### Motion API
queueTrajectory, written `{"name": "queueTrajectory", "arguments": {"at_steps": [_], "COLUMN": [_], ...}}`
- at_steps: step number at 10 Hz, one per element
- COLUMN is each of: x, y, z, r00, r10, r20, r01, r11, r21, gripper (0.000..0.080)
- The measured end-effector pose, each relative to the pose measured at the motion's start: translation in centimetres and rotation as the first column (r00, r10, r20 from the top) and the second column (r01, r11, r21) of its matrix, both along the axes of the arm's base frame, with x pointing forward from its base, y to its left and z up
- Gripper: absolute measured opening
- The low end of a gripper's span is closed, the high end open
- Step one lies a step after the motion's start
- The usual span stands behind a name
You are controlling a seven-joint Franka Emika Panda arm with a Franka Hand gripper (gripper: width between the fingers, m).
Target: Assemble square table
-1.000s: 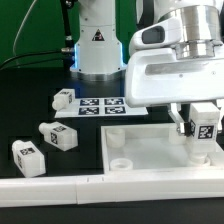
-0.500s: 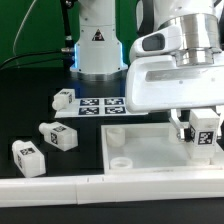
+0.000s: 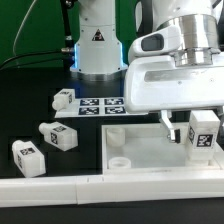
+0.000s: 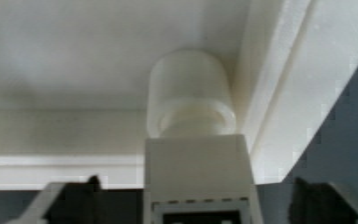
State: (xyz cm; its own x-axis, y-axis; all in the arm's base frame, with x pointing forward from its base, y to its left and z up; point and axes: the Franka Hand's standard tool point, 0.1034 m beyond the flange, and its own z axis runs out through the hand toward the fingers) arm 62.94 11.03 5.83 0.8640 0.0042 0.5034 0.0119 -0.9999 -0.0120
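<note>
One leg (image 3: 202,135) stands upright in the tabletop (image 3: 150,148) corner at the exterior view's right. The gripper (image 3: 192,128) stands wide around it, both fingers (image 3: 166,123) clear of the leg

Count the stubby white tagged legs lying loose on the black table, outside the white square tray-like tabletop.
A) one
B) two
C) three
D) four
C: three legs lie on the black table at the exterior view's left, while a fourth leg stands upright inside the tabletop.
</note>
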Motion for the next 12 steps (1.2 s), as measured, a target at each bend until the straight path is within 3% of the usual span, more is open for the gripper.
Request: {"name": "queueTrajectory", "arguments": {"at_steps": [1,2,3,4,5,6,8,11,12], "x": [0.3,1.2,1.5,1.5,2.6,2.8,1.1,0.9,0.9], "y": [-0.1,-0.3,-0.2,0.1,-0.2,-0.7,-0.1,-0.1,-0.1], "z": [0.6,2.4,3.2,3.4,3.9,3.6,2.7,2.3,2.3], "r00": [0.997,0.996,0.994,0.974,0.953,0.938,0.860,0.851,0.850], "r10": [-0.005,-0.013,-0.014,-0.013,-0.015,-0.025,-0.050,-0.089,-0.089], "r20": [-0.072,-0.086,-0.112,-0.228,-0.302,-0.346,-0.507,-0.518,-0.519], "r01": [0.006,0.015,0.017,0.021,0.027,0.039,0.077,0.122,0.122], "r11": [1.000,1.000,0.999,0.999,0.999,0.999,0.996,0.992,0.992], "r21": [0.007,0.021,0.029,0.033,0.035,0.034,0.032,0.031,0.030], "gripper": [0.0568,0.0637,0.0646,0.0646,0.0649,0.0649,0.0648,0.0648,0.0536]}}
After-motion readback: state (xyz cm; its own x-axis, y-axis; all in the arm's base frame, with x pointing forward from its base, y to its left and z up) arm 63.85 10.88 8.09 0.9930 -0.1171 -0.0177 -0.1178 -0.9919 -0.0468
